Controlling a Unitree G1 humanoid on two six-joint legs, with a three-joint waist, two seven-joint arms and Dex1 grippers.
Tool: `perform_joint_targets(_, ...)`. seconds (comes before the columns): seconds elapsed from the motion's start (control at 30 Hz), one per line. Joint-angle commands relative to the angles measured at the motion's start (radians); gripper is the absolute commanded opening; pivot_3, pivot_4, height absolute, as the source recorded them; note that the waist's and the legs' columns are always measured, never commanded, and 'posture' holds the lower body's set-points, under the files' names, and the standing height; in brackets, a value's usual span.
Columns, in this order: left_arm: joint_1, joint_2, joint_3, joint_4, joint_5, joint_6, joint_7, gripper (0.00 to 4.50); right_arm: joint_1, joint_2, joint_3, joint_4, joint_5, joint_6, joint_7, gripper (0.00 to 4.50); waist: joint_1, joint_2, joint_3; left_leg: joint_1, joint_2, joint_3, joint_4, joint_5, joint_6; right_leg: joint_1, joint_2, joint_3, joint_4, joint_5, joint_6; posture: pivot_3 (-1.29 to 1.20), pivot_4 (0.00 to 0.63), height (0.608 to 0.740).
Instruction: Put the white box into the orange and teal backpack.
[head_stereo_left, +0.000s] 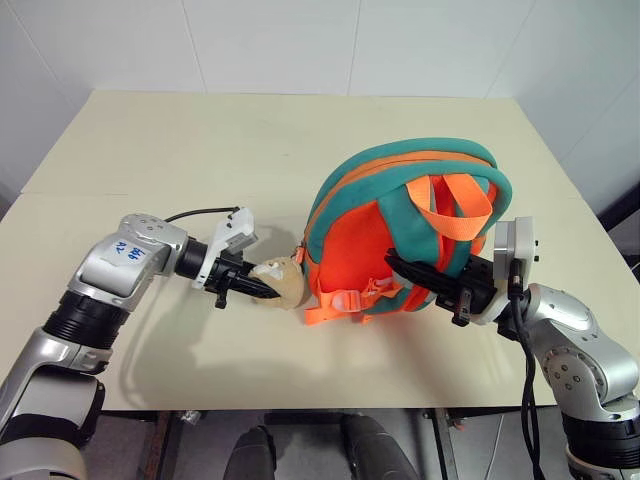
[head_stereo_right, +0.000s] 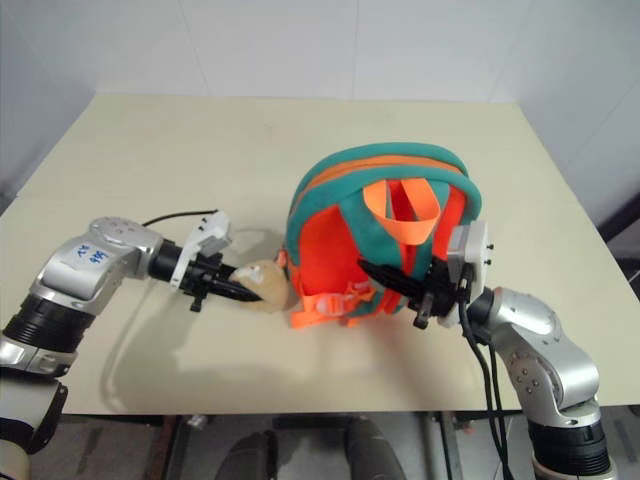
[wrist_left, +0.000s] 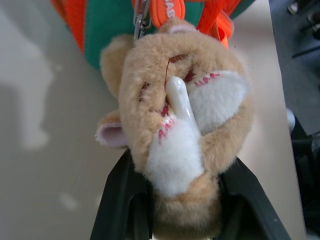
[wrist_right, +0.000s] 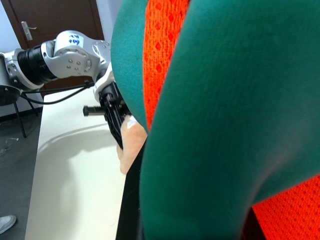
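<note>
Backpack (head_stereo_left: 400, 230) blocks the table (head_stereo_left: 200, 150) centre; far and left stay open.

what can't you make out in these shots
- Inside of the orange and teal backpack: head views face its strap side, so whether anything is inside cannot be told.
- Lower body of the tan plush toy: left wrist view, hidden between the left gripper fingers.
- Right gripper: its grip on the teal strap cannot be seen up close; the teal padding blocks the right wrist view.

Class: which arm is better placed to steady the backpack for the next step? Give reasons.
Right: the right gripper is shut on a teal strap of the upright backpack; the left gripper clamps the plush toy beside it.
</note>
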Motion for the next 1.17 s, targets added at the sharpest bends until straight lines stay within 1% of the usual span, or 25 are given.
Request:
perform_joint_targets(0.03,0.007,-0.016,0.020,0.022,0.033,-0.008,0.024,0.85,-0.010,-0.031,-0.022,-0.045,0.009,0.022,-0.024,0.00,0.000,0.000,0.000,0.000,0.000,0.000,0.000,0.000,0.000,0.000,0.000,0.000,0.000,0.000,0.000,0.00,0.150,0.740)
perform_joint_targets(0.1,0.003,-0.035,0.056,0.031,0.020,-0.010,0.040,0.85,-0.002,-0.058,-0.022,-0.056,0.020,0.072,-0.043,0.00,0.001,0.000,0.000,0.000,0.000,0.000,0.001,0.000,0.000,0.000,0.000,0.000,0.000,0.000,0.000,0.00,0.150,0.740)
perform_joint_targets(0.17,0.005,-0.052,0.115,0.012,-0.034,-0.013,0.024,0.85,0.021,-0.104,-0.030,-0.082,0.064,0.153,-0.050,0.00,0.003,0.001,0.000,0.000,0.000,0.000,0.001,0.000,0.000,0.000,0.000,0.000,0.001,0.000,0.000,0.00,0.150,0.740)
perform_joint_targets(0.23,0.010,-0.059,0.169,-0.015,-0.075,0.011,0.029,1.58,0.041,-0.171,-0.032,-0.111,0.074,0.193,-0.015,0.74,0.006,0.000,0.000,0.000,0.000,0.000,0.001,0.000,0.000,0.000,-0.001,0.000,0.001,0.000,0.000,0.00,0.150,0.740)
perform_joint_targets(0.27,0.015,-0.054,0.191,-0.028,-0.096,0.028,0.021,1.77,0.043,-0.195,-0.037,-0.116,0.076,0.195,0.002,0.94,0.007,0.000,0.000,0.000,0.000,-0.001,0.001,0.000,0.000,0.000,0.000,0.000,0.000,0.000,0.000,0.00,0.150,0.740)
perform_joint_targets(0.33,0.023,-0.055,0.229,-0.032,-0.116,0.036,0.025,2.41,0.034,-0.220,-0.050,-0.110,0.083,0.194,0.021,1.57,0.005,0.000,0.000,0.000,0.000,0.000,0.001,0.000,0.000,0.000,0.000,0.000,0.000,0.000,0.000,0.00,0.150,0.740)
perform_joint_targets(0.43,0.040,-0.046,0.271,-0.023,-0.128,0.021,0.021,3.38,0.020,-0.263,-0.071,-0.080,0.080,0.187,0.075,2.53,0.004,0.000,0.000,0.000,0.000,0.000,0.001,0.000,0.001,0.001,0.000,0.000,0.000,0.000,0.001,0.00,0.150,0.740)
perform_joint_targets(0.53,0.050,-0.028,0.305,-0.002,-0.114,-0.024,0.017,4.35,0.030,-0.339,-0.103,-0.039,0.066,0.180,0.161,3.57,0.005,0.000,0.000,0.000,0.000,0.000,0.001,0.000,0.001,0.001,0.000,0.000,0.000,0.000,0.001,0.00,0.150,0.740)
perform_joint_targets(0.57,0.051,-0.025,0.315,0.004,-0.114,-0.033,0.018,4.50,0.036,-0.363,-0.114,-0.023,0.060,0.176,0.190,3.92,0.006,0.000,0.000,0.000,0.000,0.000,0.002,0.000,0.001,0.001,0.000,0.000,0.000,0.000,0.001,0.00,0.150,0.740)
perform_joint_targets(0.63,0.059,-0.015,0.334,0.017,-0.117,-0.051,0.007,4.50,0.051,-0.402,-0.138,0.013,0.051,0.163,0.243,4.47,0.007,0.000,0.001,0.000,0.000,0.000,0.001,0.000,0.001,0.001,-0.001,0.000,0.000,0.000,0.001,0.00,0.150,0.740)
perform_joint_targets(0.77,0.083,0.005,0.371,0.030,-0.123,-0.092,-0.015,4.50,0.095,-0.479,-0.212,0.145,-0.013,0.101,0.365,4.47,0.007,0.000,0.000,0.000,0.000,0.000,0.001,-0.001,0.001,0.001,-0.001,0.000,-0.001,0.000,0.001,0.00,0.150,0.740)
perform_joint_targets(0.9,0.121,0.040,0.446,0.073,-0.147,-0.164,-0.083,4.50,0.119,-0.548,-0.299,0.310,-0.102,0.024,0.419,4.47,0.004,0.000,0.001,0.000,0.000,0.001,0.001,-0.001,0.001,0.001,-0.001,0.000,-0.001,0.000,0.001,0.00,0.150,0.740)
perform_joint_targets(0.93,0.123,0.042,0.455,0.080,-0.152,-0.174,-0.094,4.50,0.121,-0.556,-0.309,0.336,-0.114,0.007,0.432,4.47,0.004,0.000,0.001,0.000,0.000,0.001,0.001,-0.001,0.001,0.001,-0.001,0.000,0.000,0.000,0.001,0.00,0.150,0.740)
perform_joint_targets(1.07,0.139,0.092,0.536,0.188,-0.148,-0.277,-0.157,4.50,0.141,-0.547,-0.437,0.437,-0.120,-0.014,0.426,4.47,0.000,0.000,0.001,0.001,0.000,0.001,0.001,-0.001,0.001,0.001,-0.001,0.000,0.000,0.000,0.001,0.00,0.150,0.740)
perform_joint_targets(1.17,0.161,0.130,0.564,0.195,-0.144,-0.291,-0.171,4.50,0.145,-0.545,-0.454,0.470,-0.139,-0.036,0.428,4.47,-0.001,0.000,0.001,0.001,0.000,0.001,0.001,-0.001,0.001,0.001,-0.001,0.000,0.000,0.000,0.001,0.00,0.150,0.740)
